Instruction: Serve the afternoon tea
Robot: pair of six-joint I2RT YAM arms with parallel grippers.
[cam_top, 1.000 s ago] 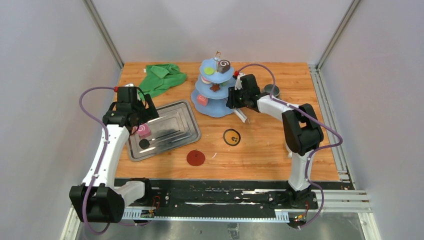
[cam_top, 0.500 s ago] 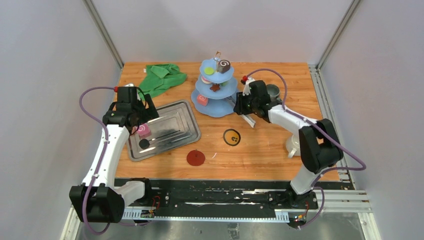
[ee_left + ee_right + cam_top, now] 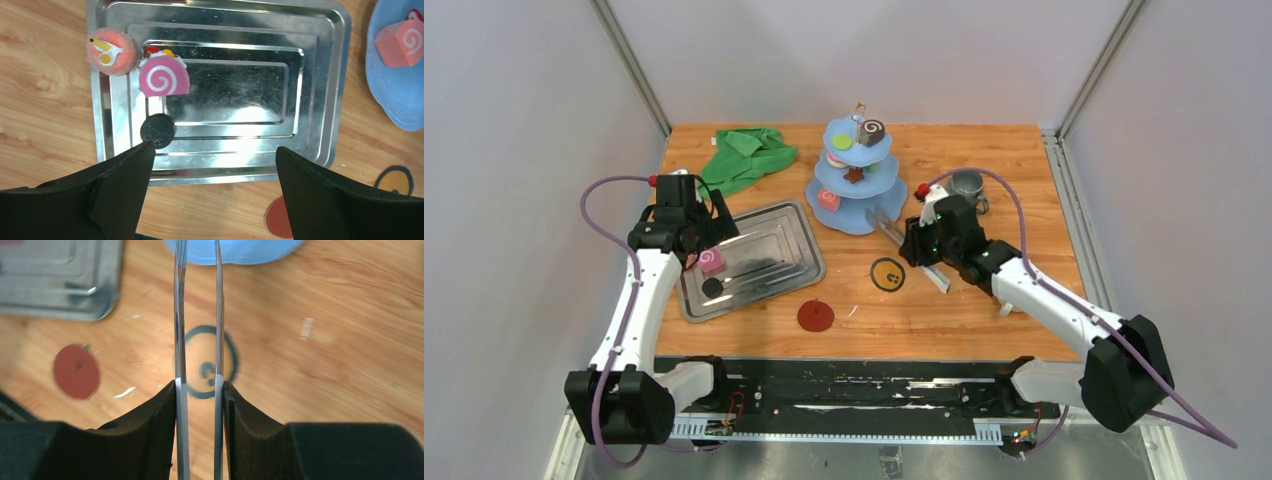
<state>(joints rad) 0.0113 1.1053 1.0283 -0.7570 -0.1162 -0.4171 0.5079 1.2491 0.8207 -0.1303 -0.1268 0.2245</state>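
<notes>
On the steel tray lie a pink swirl roll, a round pink cake and a black disc. My left gripper hangs open above the tray, holding nothing; from above it sits just behind the roll. The blue tiered stand carries more sweets, among them a pink swirl cube. My right gripper is shut on metal tongs, whose two blades point over a ring coaster toward the stand's base. A grey mug stands behind the right gripper.
A green cloth lies crumpled at the back left. A red disc coaster sits near the front, between the tray and the ring coaster. The tong tips reach just past the stand's base rim.
My right arm has swung away from the stand's side toward the front right, carrying the tongs, and now hangs over the ring coaster. The left arm has not moved.
</notes>
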